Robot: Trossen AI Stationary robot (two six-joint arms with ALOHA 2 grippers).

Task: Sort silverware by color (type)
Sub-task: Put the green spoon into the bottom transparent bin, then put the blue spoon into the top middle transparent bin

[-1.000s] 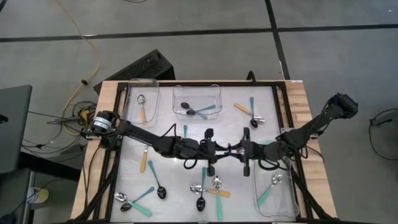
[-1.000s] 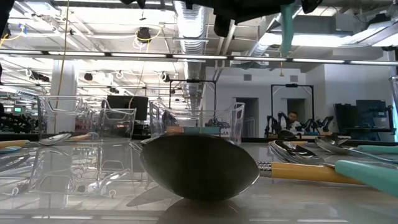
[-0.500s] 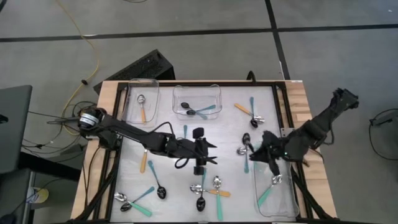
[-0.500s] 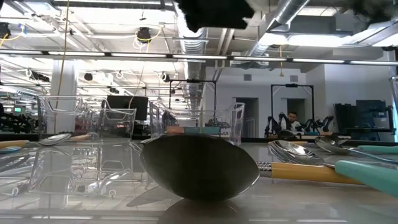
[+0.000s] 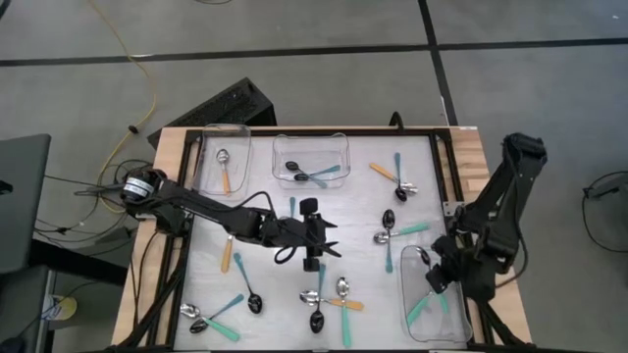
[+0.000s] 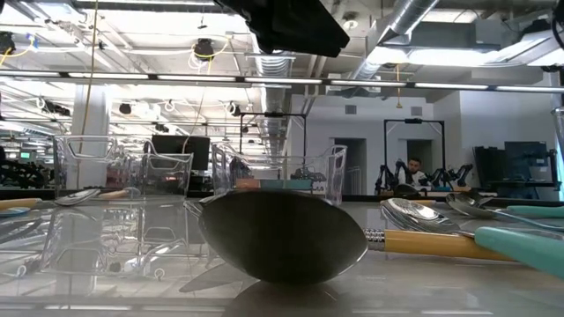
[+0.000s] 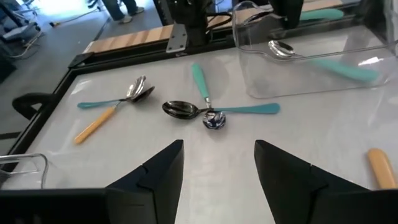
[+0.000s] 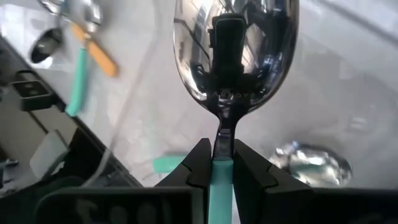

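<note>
The right gripper [image 8: 217, 167] pinches the thin teal plastic handle of a spoon with a shiny silver bowl [image 8: 235, 53], holding it over the clear rectangular plastic bin [image 5: 461, 328] at the right edge of the table, where one teal-handled spoon [image 5: 422, 301] already lies. If the fingers let go while the spoon hangs over the bin's wall, it may catch on the rim and fall outside. The left gripper [image 7: 217, 168] is spread and empty above the middle of the table, and if it comes down on the crossed teal-handled spoons [image 7: 208, 111] there, it may push them apart or take two at once.
</note>
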